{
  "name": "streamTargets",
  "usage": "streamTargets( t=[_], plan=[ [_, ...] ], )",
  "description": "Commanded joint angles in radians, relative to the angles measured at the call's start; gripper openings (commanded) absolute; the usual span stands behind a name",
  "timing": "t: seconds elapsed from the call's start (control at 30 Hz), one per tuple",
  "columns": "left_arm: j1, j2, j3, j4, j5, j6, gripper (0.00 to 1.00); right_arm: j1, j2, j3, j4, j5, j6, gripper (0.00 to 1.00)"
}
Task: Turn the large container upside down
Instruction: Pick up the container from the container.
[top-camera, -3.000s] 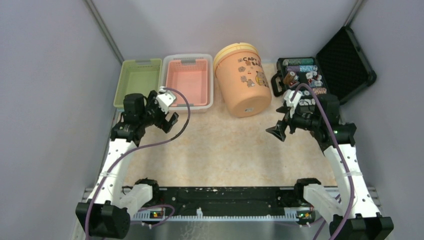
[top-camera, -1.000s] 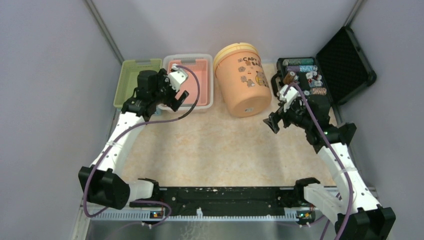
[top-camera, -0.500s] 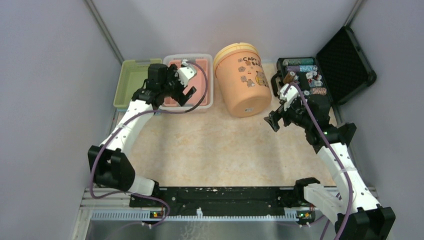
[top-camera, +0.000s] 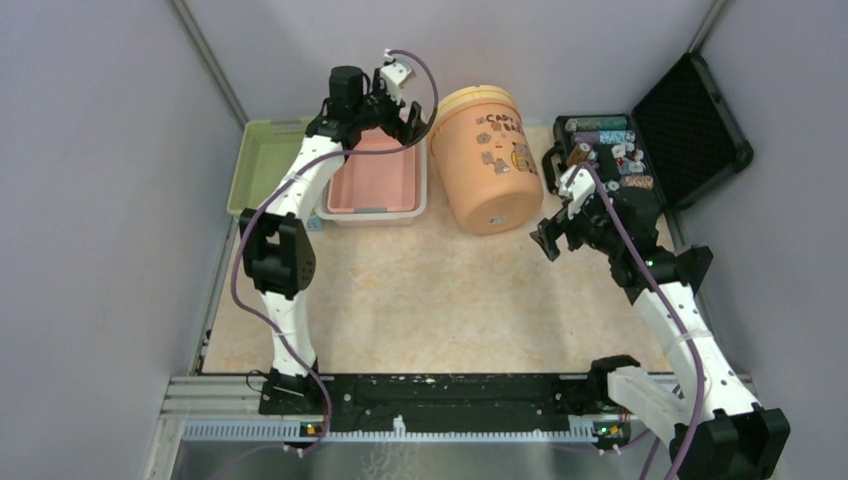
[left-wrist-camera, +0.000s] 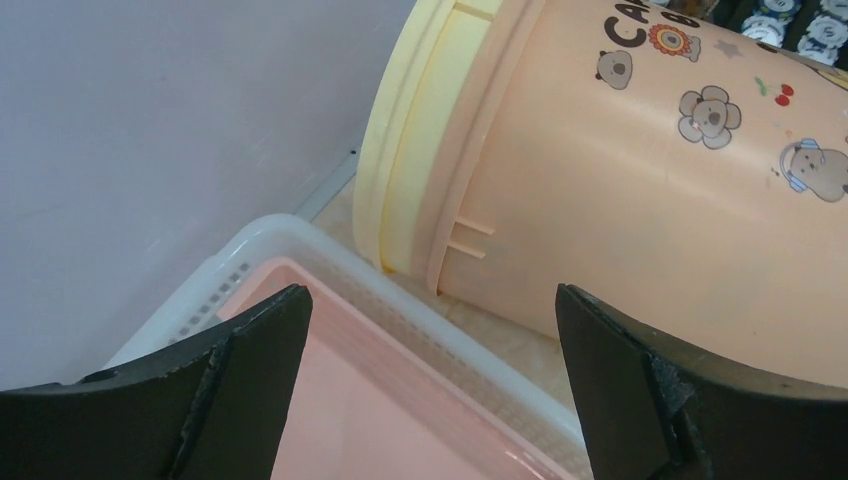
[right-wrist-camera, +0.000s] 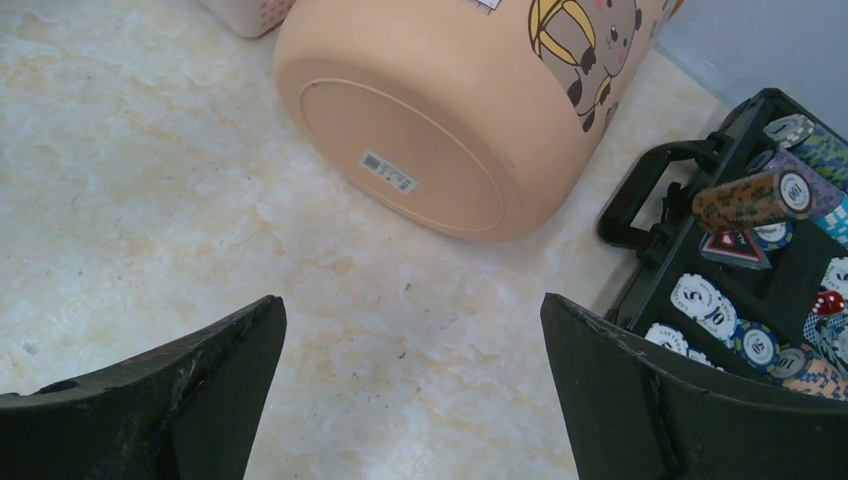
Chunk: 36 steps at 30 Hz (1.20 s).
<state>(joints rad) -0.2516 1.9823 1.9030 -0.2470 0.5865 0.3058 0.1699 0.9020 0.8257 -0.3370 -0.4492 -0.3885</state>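
The large container (top-camera: 490, 160) is an orange bucket with cartoon prints and a yellow rim. It lies on its side at the back of the table, rim toward the back wall, flat base toward the arms. My left gripper (top-camera: 403, 118) hangs open over the far end of the pink basket, just left of the bucket's rim. In the left wrist view the rim and side of the bucket (left-wrist-camera: 650, 200) fill the space beyond the open gripper (left-wrist-camera: 430, 300). My right gripper (top-camera: 548, 240) is open, high over the table just right of the base. The bucket's base (right-wrist-camera: 440, 110) faces this gripper (right-wrist-camera: 410, 300), with bare table between.
A pink basket with a white rim (top-camera: 375, 213) sits left of the bucket, its corner (left-wrist-camera: 330, 250) under my left fingers. A green basket (top-camera: 262, 165) stands further left. An open black case of poker chips (top-camera: 610, 150) lies right of the bucket, close to my right gripper (right-wrist-camera: 760, 260). Walls close in on three sides.
My left arm has swung up and toward the back right, from over the pink basket's near part to beside the bucket's rim. The right gripper has hardly moved. The bucket is where it was.
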Motion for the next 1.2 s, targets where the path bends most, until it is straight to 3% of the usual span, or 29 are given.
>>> streamTargets(
  t=[0.0,0.47,0.73,1.17],
  plan=[
    [-0.003,0.101,0.120,0.059,0.103,-0.119,0.99,0.002,0.016,0.078,0.008,-0.022,0.013,0.99],
    [-0.001,0.300,0.289,0.189,0.226,-0.302,0.99,-0.109,0.004,0.170,-0.061,-0.123,0.011,0.99],
    [0.000,0.378,0.372,0.240,0.163,-0.365,0.99,-0.127,0.007,0.191,-0.099,-0.152,-0.003,0.99],
    [0.032,0.493,0.410,0.495,0.300,-0.640,0.99,-0.135,0.013,0.160,-0.080,-0.150,-0.006,0.99]
  ],
)
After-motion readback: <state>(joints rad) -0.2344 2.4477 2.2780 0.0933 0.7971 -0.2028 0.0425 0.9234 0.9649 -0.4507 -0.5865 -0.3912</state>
